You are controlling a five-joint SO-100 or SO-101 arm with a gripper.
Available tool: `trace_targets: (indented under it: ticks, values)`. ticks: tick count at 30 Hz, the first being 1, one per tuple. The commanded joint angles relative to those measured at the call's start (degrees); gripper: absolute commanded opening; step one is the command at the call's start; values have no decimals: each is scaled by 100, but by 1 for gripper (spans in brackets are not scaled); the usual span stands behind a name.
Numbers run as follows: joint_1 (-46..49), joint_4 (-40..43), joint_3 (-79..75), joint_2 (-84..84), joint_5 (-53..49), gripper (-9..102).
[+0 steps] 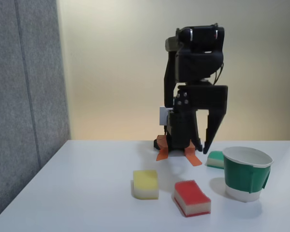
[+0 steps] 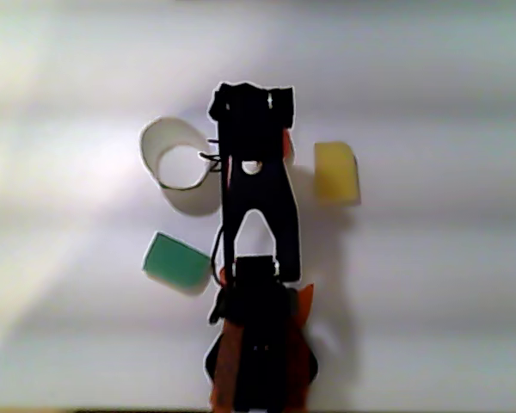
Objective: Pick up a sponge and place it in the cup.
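Lower centre of the fixed view: red sponge [image 1: 192,198] untouched on the bench [image 1: 87,193]. Pincer [image 1: 205,145] hangs empty, jaws apart; descending, it might knock the cup [image 1: 246,174].

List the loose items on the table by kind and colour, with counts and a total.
Red sponge: 1
Yellow sponge: 1
Green sponge: 1
Green paper cup: 1
Total: 4 (3 sponges, 1 cup)
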Motion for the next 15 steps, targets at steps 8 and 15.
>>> trace_targets:
  ticks: [8, 15]
  values:
    - [167, 0, -492, -185, -290, 12]
    - [-53, -255, -466, -158, -527, 28]
